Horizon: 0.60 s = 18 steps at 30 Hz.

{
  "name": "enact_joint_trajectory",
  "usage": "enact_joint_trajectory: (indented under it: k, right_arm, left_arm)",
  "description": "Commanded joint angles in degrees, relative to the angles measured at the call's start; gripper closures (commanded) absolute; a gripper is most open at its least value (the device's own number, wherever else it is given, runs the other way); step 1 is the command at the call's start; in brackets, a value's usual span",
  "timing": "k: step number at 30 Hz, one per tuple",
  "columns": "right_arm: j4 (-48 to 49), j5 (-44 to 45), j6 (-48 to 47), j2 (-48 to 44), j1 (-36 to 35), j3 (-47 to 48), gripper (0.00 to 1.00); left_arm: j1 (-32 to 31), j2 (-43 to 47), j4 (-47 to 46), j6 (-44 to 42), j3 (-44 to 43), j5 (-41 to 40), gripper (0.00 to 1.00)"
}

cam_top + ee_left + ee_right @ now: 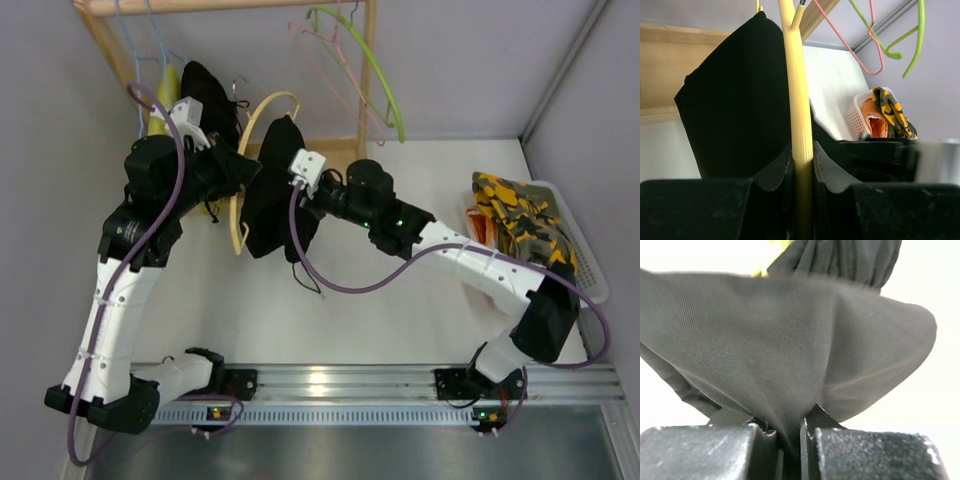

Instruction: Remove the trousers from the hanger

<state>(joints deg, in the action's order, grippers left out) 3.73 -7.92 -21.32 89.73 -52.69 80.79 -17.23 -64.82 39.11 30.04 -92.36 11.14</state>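
The cream-yellow hanger (258,112) is held in the air, off the wooden rail, and the black trousers (275,190) are draped over it, their thin drawstrings dangling toward the table. My left gripper (240,172) is shut on the hanger's arm; in the left wrist view the yellow bar (801,115) runs up between my closed fingers, with the trousers (735,110) behind it. My right gripper (290,185) is shut on the trousers; in the right wrist view the black fabric (790,350) is pinched between the jaws and spreads out above them.
A second black garment (210,95) hangs at the left of the wooden rack (230,6) beside blue wire hangers. Pink wire hangers and a green hanger (380,70) hang at the right. A white basket (585,250) with camouflage cloth (520,215) stands at the right.
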Motion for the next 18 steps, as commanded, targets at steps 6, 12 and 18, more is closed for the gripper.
enact_joint_trajectory:
  k: [6,12,18]
  right_arm:
    - [0.9,1.2,-0.7,-9.6,0.4,8.5,1.00]
    - [0.9,2.6,-1.8,-10.5,0.7,12.5,1.00]
    - [-0.7,3.7,-5.4,-10.6,2.5,12.8,1.00]
  left_arm:
    - [0.2,2.0,-8.3,-0.4,3.1,-0.4,1.00]
    - [0.2,2.3,-8.3,-0.3,3.6,-0.4,1.00]
    - [0.2,1.7,-8.3,1.5,1.0,1.4,1.00]
